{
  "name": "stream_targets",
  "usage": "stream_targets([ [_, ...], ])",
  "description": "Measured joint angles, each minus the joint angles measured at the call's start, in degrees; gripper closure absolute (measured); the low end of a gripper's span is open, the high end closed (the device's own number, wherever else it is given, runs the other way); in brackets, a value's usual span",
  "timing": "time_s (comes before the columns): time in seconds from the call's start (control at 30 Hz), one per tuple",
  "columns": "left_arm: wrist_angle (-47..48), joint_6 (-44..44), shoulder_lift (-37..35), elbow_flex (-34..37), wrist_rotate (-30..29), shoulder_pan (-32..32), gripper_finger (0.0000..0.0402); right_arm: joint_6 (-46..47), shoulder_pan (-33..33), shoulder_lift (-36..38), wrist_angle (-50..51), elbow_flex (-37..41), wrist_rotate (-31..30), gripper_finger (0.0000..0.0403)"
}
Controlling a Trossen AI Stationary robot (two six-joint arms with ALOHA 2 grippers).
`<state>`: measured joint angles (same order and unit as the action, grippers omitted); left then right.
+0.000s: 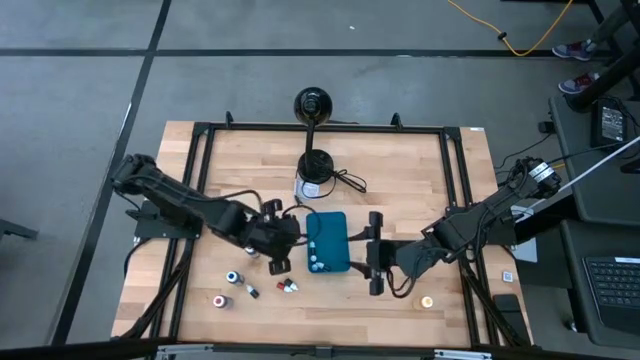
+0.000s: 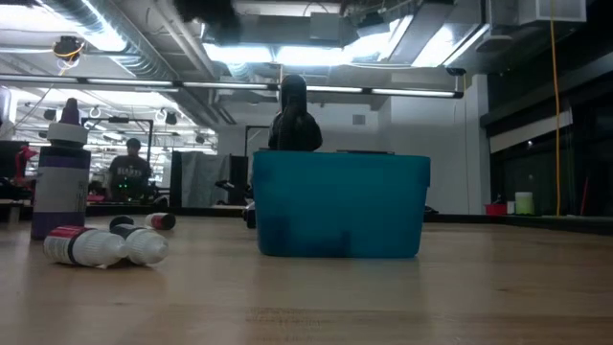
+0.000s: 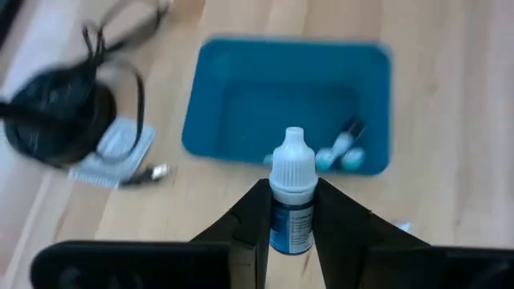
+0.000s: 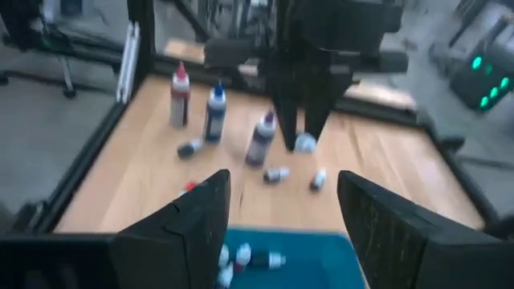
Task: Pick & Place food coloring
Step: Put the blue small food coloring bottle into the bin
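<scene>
Bottles of food coloring are what we count first: about eight lie loose on the table point(image 1: 240, 170) left of the teal tray point(image 1: 327, 228), one sits far right point(image 1: 427, 301), and about three rest inside the tray point(image 3: 341, 151). Our left end effector point(image 3: 291, 217) is clamped on one white-capped, blue-labelled bottle point(image 3: 290, 189), just short of the tray. Our right end effector point(image 4: 281, 209) hovers at the tray's opposite side, fingers spread wide, holding nothing. One black lamp point(image 1: 313, 104) stands behind.
</scene>
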<state>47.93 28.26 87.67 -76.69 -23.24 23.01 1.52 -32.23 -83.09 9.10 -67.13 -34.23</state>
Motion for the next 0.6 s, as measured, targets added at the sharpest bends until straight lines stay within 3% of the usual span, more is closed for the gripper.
stream_targets([
  [0.27, -13.05, -8.33, -1.48, -0.07, -2.63, 2.90, 0.0333, 4.67, 3.76, -0.29, -6.84, -0.57, 7.36, 0.0171],
  [0.6, -22.87, -14.92, -1.48, -0.07, -5.82, 2.47, 0.0333, 5.74, 5.03, -0.57, -6.86, -0.57, 7.38, 0.0171],
])
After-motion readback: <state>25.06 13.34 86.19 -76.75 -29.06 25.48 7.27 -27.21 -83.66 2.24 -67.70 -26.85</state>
